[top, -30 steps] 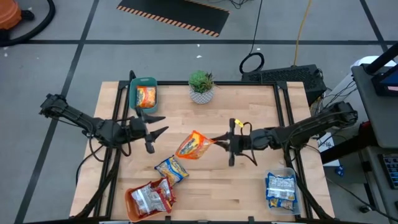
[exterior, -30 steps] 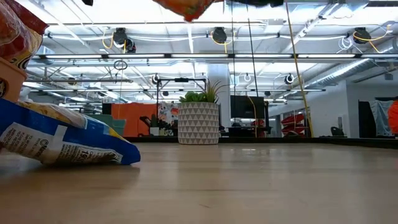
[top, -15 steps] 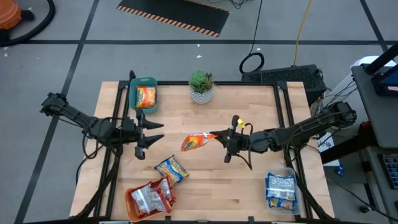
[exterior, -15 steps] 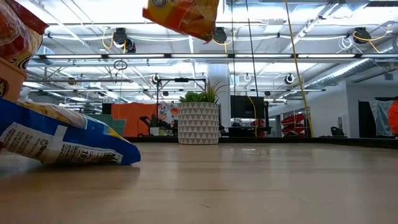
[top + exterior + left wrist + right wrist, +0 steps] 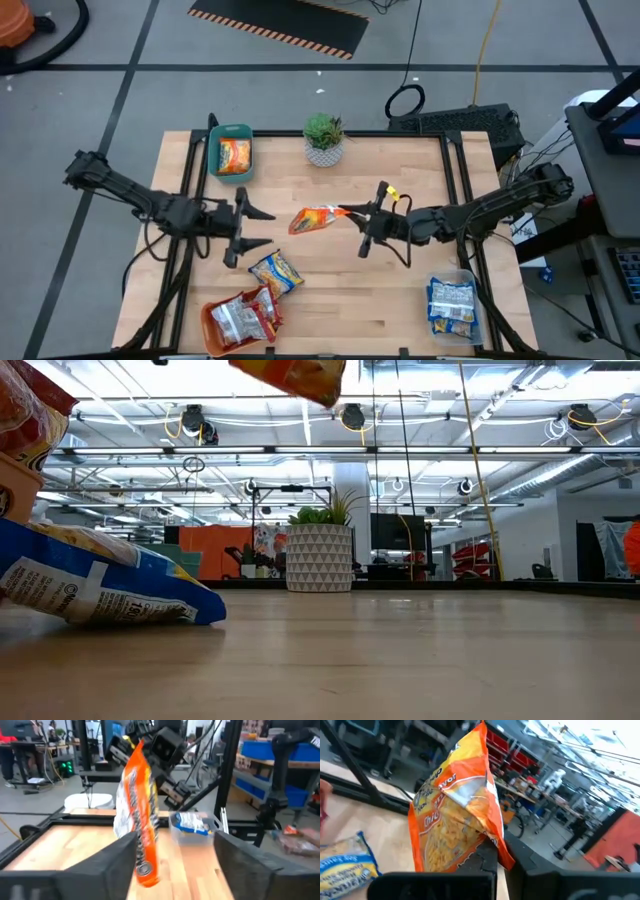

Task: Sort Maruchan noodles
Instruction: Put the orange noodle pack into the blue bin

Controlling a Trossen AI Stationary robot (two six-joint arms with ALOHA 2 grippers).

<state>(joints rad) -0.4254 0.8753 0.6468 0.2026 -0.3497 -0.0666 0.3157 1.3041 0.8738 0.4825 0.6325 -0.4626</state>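
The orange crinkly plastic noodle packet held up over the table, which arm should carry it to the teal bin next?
Left. The right gripper pinches the orange crinkly plastic noodle packet in mid-air, while the open left gripper faces it, and the teal bin with an orange packet sits on the left arm's side.

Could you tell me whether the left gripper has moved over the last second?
Yes. In the high view the left gripper has shifted toward the bottom of the picture, away from the teal bin.
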